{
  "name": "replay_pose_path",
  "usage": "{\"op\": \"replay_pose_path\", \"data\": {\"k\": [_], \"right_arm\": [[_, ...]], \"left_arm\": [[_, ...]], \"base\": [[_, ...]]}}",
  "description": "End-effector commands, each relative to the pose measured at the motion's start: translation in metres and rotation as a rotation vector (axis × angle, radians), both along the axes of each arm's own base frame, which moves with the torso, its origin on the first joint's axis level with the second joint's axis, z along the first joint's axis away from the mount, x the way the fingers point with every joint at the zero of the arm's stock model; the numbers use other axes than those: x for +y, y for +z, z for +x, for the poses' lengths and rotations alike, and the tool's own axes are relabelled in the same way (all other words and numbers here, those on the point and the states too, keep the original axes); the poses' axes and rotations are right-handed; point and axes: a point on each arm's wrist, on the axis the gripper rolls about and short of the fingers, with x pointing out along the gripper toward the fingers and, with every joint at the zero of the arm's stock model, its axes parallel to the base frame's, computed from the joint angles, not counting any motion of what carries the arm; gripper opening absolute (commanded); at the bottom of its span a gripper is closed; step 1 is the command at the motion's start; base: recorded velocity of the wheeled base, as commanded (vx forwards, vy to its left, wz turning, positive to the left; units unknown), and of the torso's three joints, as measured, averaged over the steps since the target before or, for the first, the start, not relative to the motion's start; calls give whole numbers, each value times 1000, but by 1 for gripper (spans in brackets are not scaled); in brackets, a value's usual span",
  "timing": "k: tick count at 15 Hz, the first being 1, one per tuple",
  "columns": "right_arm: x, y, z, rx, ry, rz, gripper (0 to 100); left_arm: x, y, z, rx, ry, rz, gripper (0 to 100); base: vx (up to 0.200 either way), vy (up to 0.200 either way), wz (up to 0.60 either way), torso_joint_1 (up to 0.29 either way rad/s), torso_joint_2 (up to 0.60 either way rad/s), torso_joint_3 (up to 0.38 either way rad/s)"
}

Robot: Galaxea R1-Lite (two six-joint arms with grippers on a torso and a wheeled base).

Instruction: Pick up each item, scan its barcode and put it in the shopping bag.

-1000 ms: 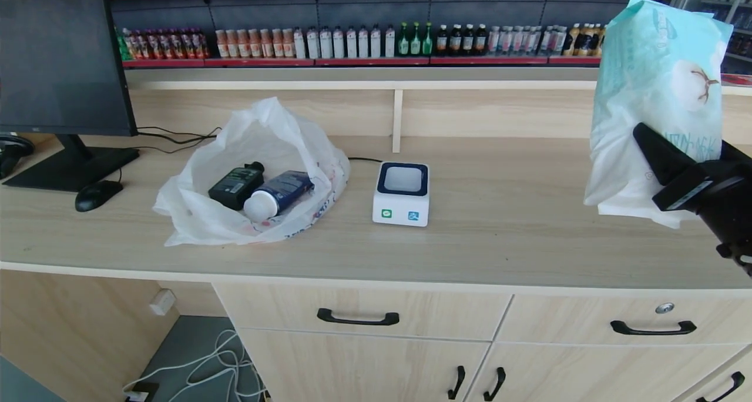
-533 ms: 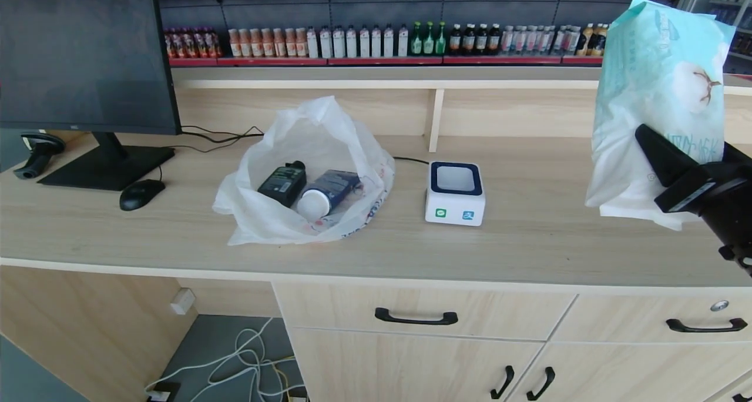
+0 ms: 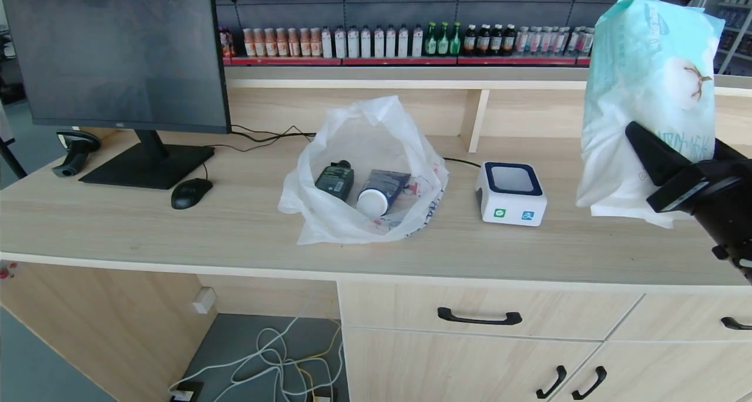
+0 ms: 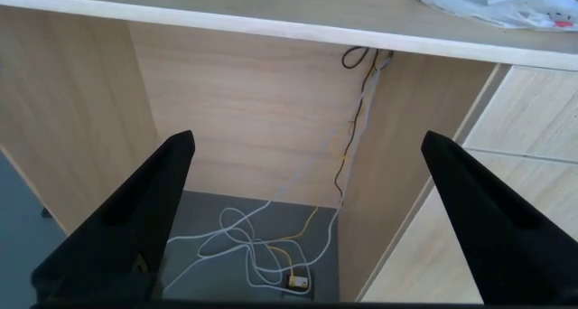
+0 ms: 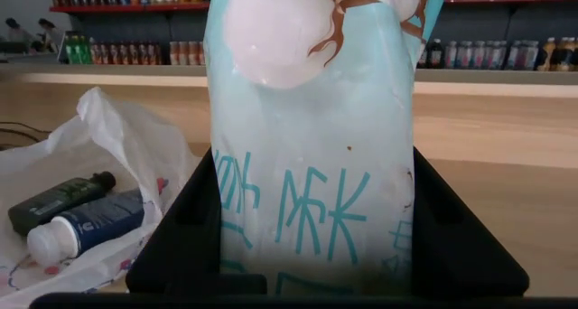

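Grip sits low on the teal pack (image 3: 646, 84), pinched in my right tool (image 3: 675, 143); it looks soft, light, crushable. My left tool (image 4: 307, 142) hangs spread.

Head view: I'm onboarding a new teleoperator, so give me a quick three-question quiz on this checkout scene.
1. True or false: the right hand is shut on the tissue pack.
2. How many items lie in the shopping bag?
3. The scanner stands: A) inside the bag; B) on the counter, between the bag and the held pack; C) on the floor.
Key: 1 true. 2 two, a dark bottle and a blue tube. 3 B.
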Motion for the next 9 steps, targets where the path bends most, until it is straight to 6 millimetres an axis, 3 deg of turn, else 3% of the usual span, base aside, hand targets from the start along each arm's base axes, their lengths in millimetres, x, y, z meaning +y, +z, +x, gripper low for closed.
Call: {"op": "replay_pose_path", "data": {"k": [1,3,8,9], "right_arm": [[17,-3,-5,17,69,0,0],[18,-12,-7,66,4,29,0],[31,-19,-9,103,56,20,0],[32,-20,-9,107,56,18,0]], "left_arm": [[0,0,0,-1,1,1,100],[0,0,0,-1,1,-4,100],[0,0,0,-3,1,-2,100],[0,0,0,-3,1,-1,100]], "base": [[0,0,0,0,0,0],[0,0,0,0,0,0],[200,0,0,-8,-1,4],[0,0,0,0,0,0]]}}
